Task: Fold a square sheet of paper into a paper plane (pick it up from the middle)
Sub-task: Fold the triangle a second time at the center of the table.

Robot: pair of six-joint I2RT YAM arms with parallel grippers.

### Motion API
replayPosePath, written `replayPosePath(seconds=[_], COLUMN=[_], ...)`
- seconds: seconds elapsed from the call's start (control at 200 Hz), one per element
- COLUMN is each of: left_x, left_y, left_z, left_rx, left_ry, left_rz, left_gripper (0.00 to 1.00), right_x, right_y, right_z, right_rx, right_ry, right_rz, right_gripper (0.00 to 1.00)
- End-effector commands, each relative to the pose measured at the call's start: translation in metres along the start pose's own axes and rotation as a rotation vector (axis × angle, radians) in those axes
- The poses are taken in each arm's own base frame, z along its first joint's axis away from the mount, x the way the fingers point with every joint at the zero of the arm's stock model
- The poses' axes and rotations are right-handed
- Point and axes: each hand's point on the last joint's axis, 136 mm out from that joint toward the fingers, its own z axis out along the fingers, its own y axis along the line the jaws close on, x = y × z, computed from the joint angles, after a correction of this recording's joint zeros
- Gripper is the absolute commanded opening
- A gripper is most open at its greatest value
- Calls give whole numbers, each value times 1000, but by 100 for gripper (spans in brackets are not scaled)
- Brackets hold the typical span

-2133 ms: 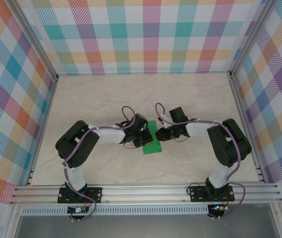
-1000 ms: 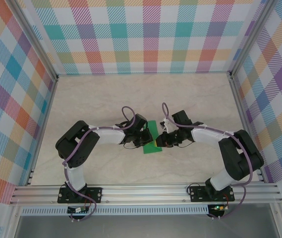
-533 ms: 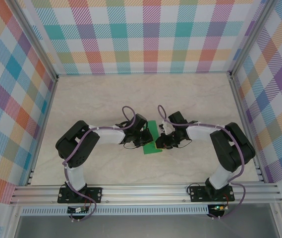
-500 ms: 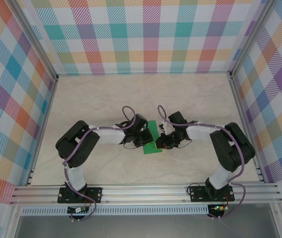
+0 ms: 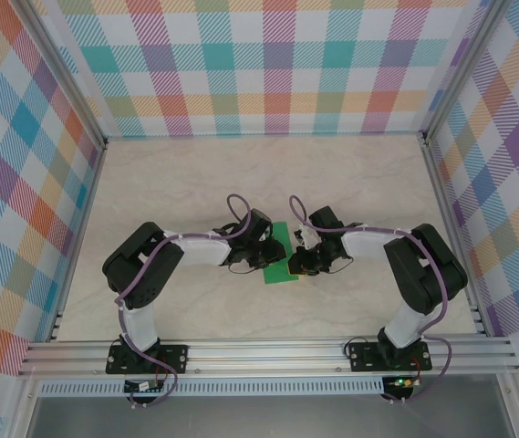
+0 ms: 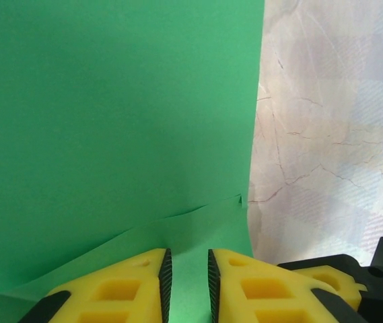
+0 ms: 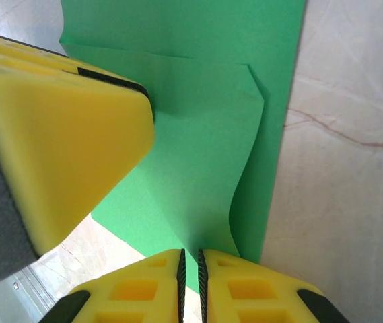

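**Two hands on the green paper (image 5: 275,272), mid-desk (image 5: 195,182)**

Your paper lies flat, bright and matte, with a flap (image 7: 204,134) folded over it. The left hand (image 5: 266,254) has its fingers nearly pressed together over that flap, and I can't tell if it's gripping anything. The right hand (image 5: 296,265) is partly open at the flap's lifted edge. Two seconds back the right hand sat just off the paper's right side, and now it's in at the near corner. The left hasn't budged. From the top you get a green sliver between the hands, while the wrist views give you the layered edges.

Paper (image 5: 278,271) half covered from above; cropped in wrist views.
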Motion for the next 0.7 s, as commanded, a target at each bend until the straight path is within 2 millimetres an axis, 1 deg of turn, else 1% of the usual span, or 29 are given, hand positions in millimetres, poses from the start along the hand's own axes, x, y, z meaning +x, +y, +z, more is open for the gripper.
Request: replayPosePath(seconds=[0.0, 0.28, 0.39, 0.43, 0.515, 0.695], left_x=[7, 16, 11, 11, 12, 16], left_y=[-17, -21, -21, -25, -27, -16], left_z=[-7, -3, -10, -13, -13, -1], left_rx=[61, 93, 95, 107, 119, 99], left_ry=[0, 15, -27, -34, -26, -2], left_rz=[42, 52, 54, 61, 66, 37], left_gripper=[25, 24, 25, 25, 25, 23], right_x=[8, 10, 11, 11, 11, 13], right_y=[-7, -12, -14, -14, -15, -17], right_z=[3, 6, 7, 7, 7, 9], right_rx=[21, 35, 42, 45, 48, 50], right_ry=[18, 28, 34, 35, 35, 42], right_rz=[32, 55, 64, 66, 66, 78], right_gripper=[16, 16, 15, 15, 15, 13])
